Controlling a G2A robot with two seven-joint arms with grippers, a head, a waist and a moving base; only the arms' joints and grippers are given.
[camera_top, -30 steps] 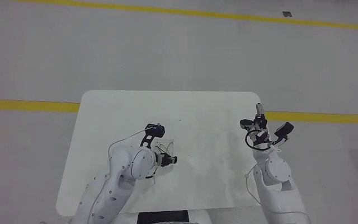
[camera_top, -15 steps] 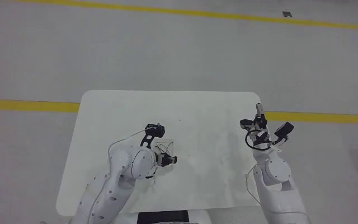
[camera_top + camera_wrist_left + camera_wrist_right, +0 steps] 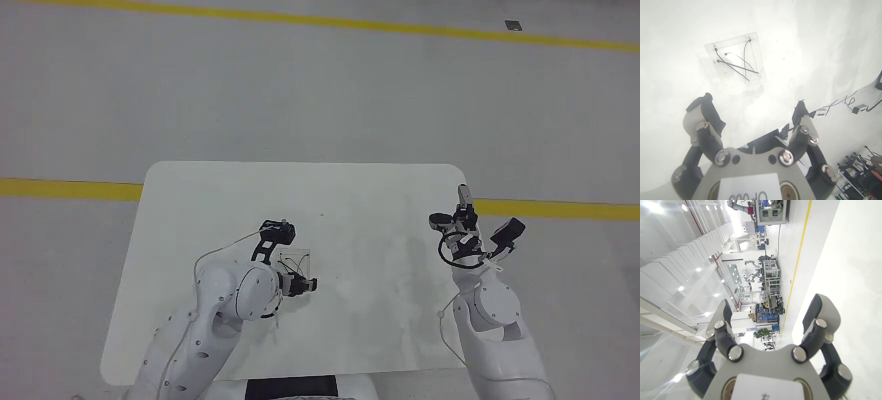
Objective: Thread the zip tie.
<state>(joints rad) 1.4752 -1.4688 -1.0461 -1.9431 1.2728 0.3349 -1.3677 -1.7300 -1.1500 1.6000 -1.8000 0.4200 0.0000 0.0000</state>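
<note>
we had the white table [image 3: 380,200] under it all, with the clear tray [image 3: 758,53] sitting on it. the right gripper [image 3: 770,304] hung well apart from the tray, out by the table's edge, fingers spread wide, nothing between them. the left gripper [image 3: 753,103] hovered right over the tray, fingers spread too, gripping nothing. and inside the tray lay a few black zip ties [image 3: 734,66], crossed over one another, untouched by either gripper.

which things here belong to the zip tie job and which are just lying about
Job: zip ties, the clear tray holding them, left gripper, right gripper, both open.
Lying about: small box and cables beyond the table edge.
</note>
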